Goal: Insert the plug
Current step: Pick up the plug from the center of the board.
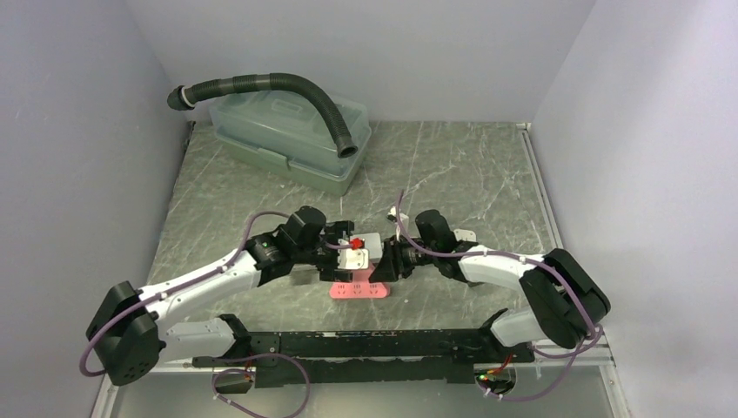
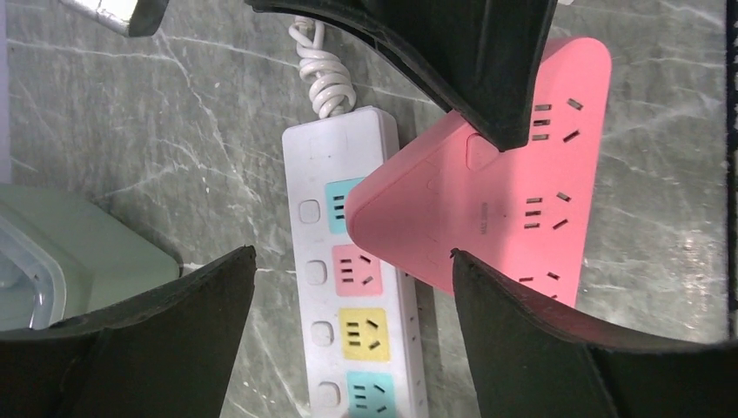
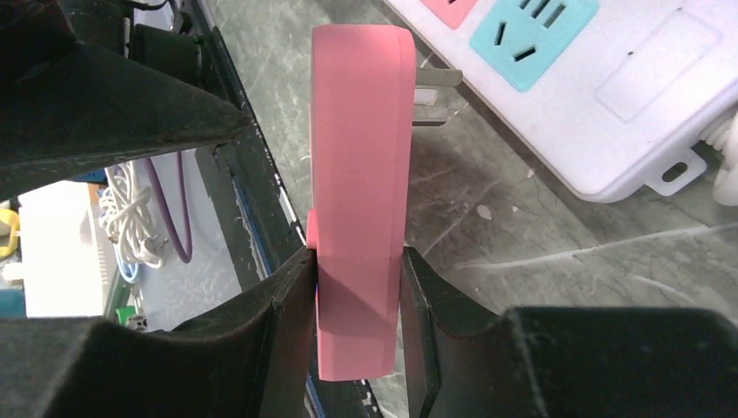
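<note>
The plug is a flat pink triangular adapter with sockets on its face and metal prongs on its back. My right gripper is shut on its lower edge and holds it edge-on, prongs pointing at the white power strip. The prongs sit just off the strip's blue end socket. The strip lies on the marble table with coloured sockets in a row, and the pink plug overlaps its upper part. My left gripper hangs open above the strip, holding nothing. From above, the plug shows between both grippers.
A pale green lidded box with a black corrugated hose over it stands at the back left. The strip's coiled white cable runs off its end. Walls close in the table on the left, back and right.
</note>
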`<state>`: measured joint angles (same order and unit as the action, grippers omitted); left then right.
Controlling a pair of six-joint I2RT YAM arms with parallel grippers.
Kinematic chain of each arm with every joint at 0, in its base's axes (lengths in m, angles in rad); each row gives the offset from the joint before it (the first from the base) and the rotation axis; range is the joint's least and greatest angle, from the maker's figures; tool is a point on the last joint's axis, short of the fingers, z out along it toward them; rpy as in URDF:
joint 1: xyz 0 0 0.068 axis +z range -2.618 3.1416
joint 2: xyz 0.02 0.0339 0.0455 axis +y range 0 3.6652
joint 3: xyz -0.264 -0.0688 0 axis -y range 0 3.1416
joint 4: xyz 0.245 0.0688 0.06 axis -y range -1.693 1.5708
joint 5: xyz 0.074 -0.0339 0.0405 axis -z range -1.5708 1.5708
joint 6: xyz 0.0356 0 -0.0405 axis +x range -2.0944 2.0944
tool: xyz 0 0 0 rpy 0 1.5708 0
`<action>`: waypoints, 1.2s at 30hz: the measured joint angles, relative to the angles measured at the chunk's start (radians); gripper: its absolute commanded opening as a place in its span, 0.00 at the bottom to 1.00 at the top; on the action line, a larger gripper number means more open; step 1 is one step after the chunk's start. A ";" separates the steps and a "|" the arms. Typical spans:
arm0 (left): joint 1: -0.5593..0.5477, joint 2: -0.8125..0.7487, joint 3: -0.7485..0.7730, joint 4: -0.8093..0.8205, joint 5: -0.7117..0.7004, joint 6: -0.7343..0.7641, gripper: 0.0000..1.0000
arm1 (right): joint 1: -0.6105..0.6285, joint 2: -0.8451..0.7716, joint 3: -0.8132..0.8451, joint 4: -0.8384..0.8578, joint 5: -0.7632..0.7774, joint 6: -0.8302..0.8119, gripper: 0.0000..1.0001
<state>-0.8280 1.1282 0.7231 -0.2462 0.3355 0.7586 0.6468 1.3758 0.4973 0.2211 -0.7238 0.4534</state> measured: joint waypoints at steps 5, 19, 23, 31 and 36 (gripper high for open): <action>0.003 0.080 0.000 0.060 -0.001 0.018 0.69 | -0.036 0.005 -0.004 0.003 -0.006 0.009 0.00; 0.026 0.219 0.080 0.130 0.023 0.064 0.48 | -0.108 0.138 -0.018 0.099 -0.106 0.071 0.00; 0.026 0.248 0.114 0.131 0.048 0.072 0.48 | -0.132 0.149 -0.018 0.105 -0.132 0.072 0.00; 0.027 0.311 0.117 0.105 0.095 0.104 0.43 | -0.176 0.195 -0.018 0.133 -0.206 0.082 0.00; 0.036 0.309 0.142 0.042 0.116 0.134 0.66 | -0.189 0.208 -0.018 0.138 -0.236 0.092 0.00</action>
<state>-0.7918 1.4372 0.8650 -0.2047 0.4519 0.8928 0.4576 1.5833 0.4793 0.3592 -0.9600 0.5457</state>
